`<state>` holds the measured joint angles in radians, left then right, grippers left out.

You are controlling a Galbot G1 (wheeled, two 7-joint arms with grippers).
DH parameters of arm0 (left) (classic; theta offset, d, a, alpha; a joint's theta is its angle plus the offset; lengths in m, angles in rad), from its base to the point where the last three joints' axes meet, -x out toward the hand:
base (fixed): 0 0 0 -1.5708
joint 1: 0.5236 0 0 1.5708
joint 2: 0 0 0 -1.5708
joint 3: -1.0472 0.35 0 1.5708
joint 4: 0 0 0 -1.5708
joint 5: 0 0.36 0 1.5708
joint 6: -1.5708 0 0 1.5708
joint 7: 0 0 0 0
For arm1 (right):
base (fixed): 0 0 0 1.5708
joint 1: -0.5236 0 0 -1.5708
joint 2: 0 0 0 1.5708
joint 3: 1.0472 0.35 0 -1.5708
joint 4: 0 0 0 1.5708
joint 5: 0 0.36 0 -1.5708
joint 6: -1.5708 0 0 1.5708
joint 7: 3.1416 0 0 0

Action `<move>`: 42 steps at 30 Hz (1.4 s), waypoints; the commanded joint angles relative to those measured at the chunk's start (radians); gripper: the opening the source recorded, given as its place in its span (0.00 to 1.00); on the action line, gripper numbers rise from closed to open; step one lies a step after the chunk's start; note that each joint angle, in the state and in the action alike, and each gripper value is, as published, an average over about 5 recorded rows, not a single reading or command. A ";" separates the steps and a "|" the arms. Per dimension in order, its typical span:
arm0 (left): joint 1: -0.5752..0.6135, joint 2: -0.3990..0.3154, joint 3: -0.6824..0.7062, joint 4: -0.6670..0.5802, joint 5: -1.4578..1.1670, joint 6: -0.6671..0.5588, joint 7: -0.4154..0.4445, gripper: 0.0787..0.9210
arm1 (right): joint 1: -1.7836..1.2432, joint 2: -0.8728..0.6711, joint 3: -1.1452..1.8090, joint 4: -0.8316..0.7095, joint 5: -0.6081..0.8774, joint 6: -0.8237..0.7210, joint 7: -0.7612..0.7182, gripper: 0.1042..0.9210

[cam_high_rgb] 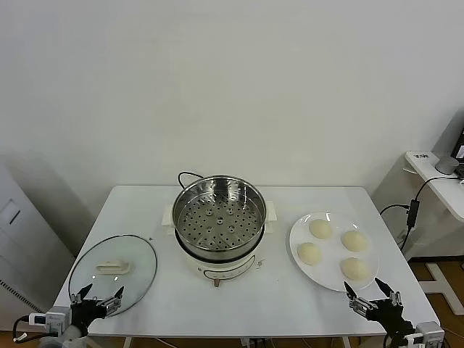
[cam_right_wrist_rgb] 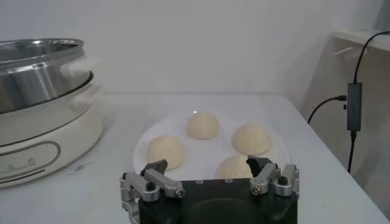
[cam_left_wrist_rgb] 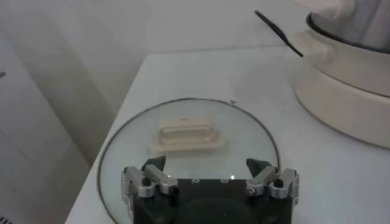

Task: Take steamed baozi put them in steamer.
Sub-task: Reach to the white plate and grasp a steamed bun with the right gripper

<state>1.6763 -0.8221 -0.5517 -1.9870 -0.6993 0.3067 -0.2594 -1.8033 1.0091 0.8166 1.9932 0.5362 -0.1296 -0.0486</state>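
Four cream-white baozi lie on a white plate [cam_high_rgb: 299, 229] at the table's right: one at the back [cam_high_rgb: 320, 228], one at the right [cam_high_rgb: 354, 240], one at the left [cam_high_rgb: 309, 252], one at the front [cam_high_rgb: 354, 269]. They also show in the right wrist view [cam_right_wrist_rgb: 202, 125]. The empty steel steamer [cam_high_rgb: 220, 214] sits on its white cooker base at the table's centre, and shows in the right wrist view [cam_right_wrist_rgb: 36, 73]. My right gripper [cam_high_rgb: 371, 298] is open and empty at the table's front edge, just before the plate [cam_right_wrist_rgb: 207, 165]. My left gripper [cam_high_rgb: 98, 296] is open and empty at the front left [cam_left_wrist_rgb: 207, 165].
A round glass lid [cam_high_rgb: 113, 272] with a white handle lies flat at the table's left, right under my left gripper [cam_left_wrist_rgb: 186, 134]. A black cord [cam_high_rgb: 186, 175] runs behind the cooker. A side table with a cable [cam_high_rgb: 435, 177] stands to the right.
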 commanded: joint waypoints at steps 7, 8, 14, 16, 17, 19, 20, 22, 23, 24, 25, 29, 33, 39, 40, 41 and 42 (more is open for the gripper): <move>0.000 0.003 0.003 0.002 0.000 0.002 0.000 0.88 | 0.155 -0.044 0.030 -0.133 -0.558 0.111 -0.030 0.88; -0.002 0.003 0.004 0.002 0.000 0.004 0.000 0.88 | 0.180 -0.056 0.030 -0.147 -0.618 0.115 -0.036 0.88; -0.015 0.002 0.011 -0.002 0.002 0.013 -0.005 0.88 | 0.337 -0.138 -0.012 -0.208 -0.917 0.126 -0.068 0.88; -0.017 0.000 0.011 -0.002 0.003 0.015 -0.006 0.88 | 0.390 -0.171 -0.036 -0.228 -0.978 0.124 -0.124 0.88; -0.017 0.000 0.011 -0.001 0.003 0.016 -0.007 0.88 | 0.420 -0.189 -0.047 -0.239 -1.004 0.123 -0.167 0.88; -0.018 -0.001 0.012 0.000 0.004 0.017 -0.008 0.88 | 0.487 -0.225 -0.068 -0.266 -1.032 0.125 -0.264 0.88; -0.018 -0.002 0.012 0.000 0.004 0.017 -0.008 0.88 | 0.524 -0.246 -0.083 -0.282 -1.037 0.132 -0.315 0.88; -0.019 -0.003 0.013 0.001 0.004 0.017 -0.009 0.88 | 0.604 -0.296 -0.130 -0.323 -1.031 0.146 -0.402 0.88; -0.019 -0.004 0.014 0.002 0.004 0.017 -0.009 0.88 | 0.646 -0.320 -0.160 -0.344 -1.024 0.150 -0.442 0.88; -0.020 -0.005 0.015 0.003 0.005 0.018 -0.010 0.88 | 0.691 -0.345 -0.197 -0.367 -1.014 0.151 -0.470 0.88; -0.021 -0.007 0.016 0.004 0.006 0.019 -0.010 0.88 | 0.744 -0.370 -0.246 -0.393 -1.000 0.148 -0.502 0.88; -0.029 -0.011 0.023 0.006 0.010 0.024 -0.012 0.88 | 0.962 -0.446 -0.466 -0.498 -0.932 0.146 -0.636 0.88; -0.039 -0.014 0.026 0.008 0.012 0.029 -0.015 0.88 | 1.201 -0.487 -0.710 -0.609 -0.858 0.156 -0.774 0.88; -0.043 -0.019 0.026 0.007 0.012 0.034 -0.018 0.88 | 1.583 -0.466 -1.121 -0.793 -0.777 0.185 -0.943 0.88; -0.042 -0.020 0.026 0.007 0.012 0.034 -0.018 0.88 | 1.633 -0.453 -1.174 -0.823 -0.771 0.194 -0.965 0.88; -0.042 -0.021 0.026 0.007 0.012 0.034 -0.019 0.88 | 1.678 -0.439 -1.224 -0.850 -0.765 0.202 -0.985 0.88; -0.042 -0.022 0.026 0.008 0.012 0.034 -0.019 0.88 | 1.718 -0.423 -1.271 -0.877 -0.758 0.210 -1.003 0.88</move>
<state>1.6365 -0.8416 -0.5265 -1.9792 -0.6873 0.3400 -0.2770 -0.4462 0.6155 -0.0968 1.2845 -0.2616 0.0622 -0.8687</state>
